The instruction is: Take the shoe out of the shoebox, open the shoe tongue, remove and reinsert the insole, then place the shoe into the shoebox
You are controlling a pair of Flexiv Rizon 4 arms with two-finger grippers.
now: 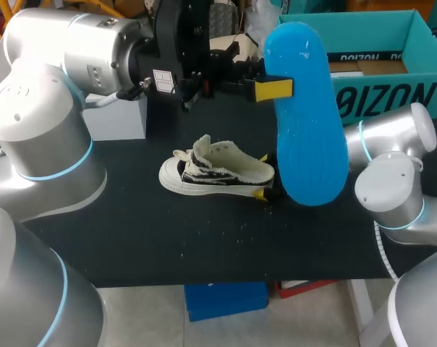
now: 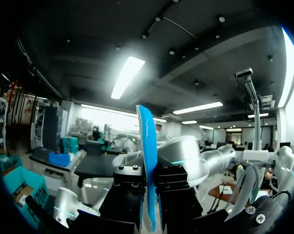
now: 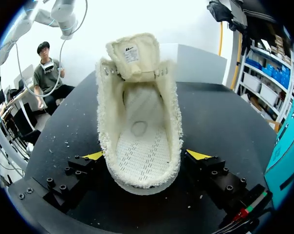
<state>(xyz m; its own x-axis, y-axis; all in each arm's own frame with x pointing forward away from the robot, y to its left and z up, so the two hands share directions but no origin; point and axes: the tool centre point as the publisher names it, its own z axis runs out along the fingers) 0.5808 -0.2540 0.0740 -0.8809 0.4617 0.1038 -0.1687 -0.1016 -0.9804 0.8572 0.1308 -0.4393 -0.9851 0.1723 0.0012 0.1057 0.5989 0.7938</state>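
right claw (image 3: 147, 155): fingers set wide, gripping both sides of the heel of shoe (image 3: 142, 122); shoe flat on desk (image 1: 204, 238), toe pointing away
left claw (image 2: 151, 192): clamped on insole (image 1: 305, 123)
insole vs shoe: insole's long axis upright, raised by the heel end; shoe's axis is level
shoebox (image 1: 378, 94): behind insole

1 ea: shoe (image 1: 215, 173), insole (image 1: 309, 116), shoebox (image 1: 392, 94)

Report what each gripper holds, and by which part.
Left gripper: blue insole, pinched near one end. Right gripper: shoe, clamped across its heel.
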